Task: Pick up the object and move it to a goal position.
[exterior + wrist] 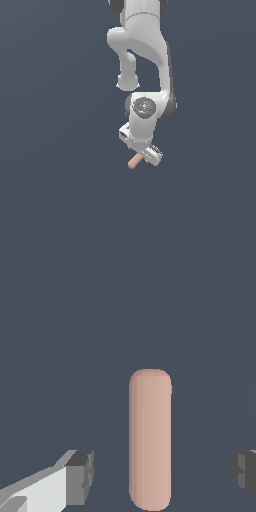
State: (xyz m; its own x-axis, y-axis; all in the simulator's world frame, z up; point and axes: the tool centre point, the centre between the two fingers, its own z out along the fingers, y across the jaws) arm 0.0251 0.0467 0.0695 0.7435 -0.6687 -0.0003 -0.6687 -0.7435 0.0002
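Wrist view: the object (150, 438) is seen lying between the gripper (162, 471) pads (80, 476), untouched, with the jaws spread wide. Nothing has been grasped (no goal marker is shown); closing, lifting and carrying are judged to remain.

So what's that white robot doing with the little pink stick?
The white robot arm is trying to pick up the pink rod so it can carry it somewhere else. Right now its gripper is open, with one finger on each side of the rod and a gap on both sides, so nothing is squeezing it yet. In the exterior view the rod pokes out just below the arm's hand. The grab hasn't happened yet.
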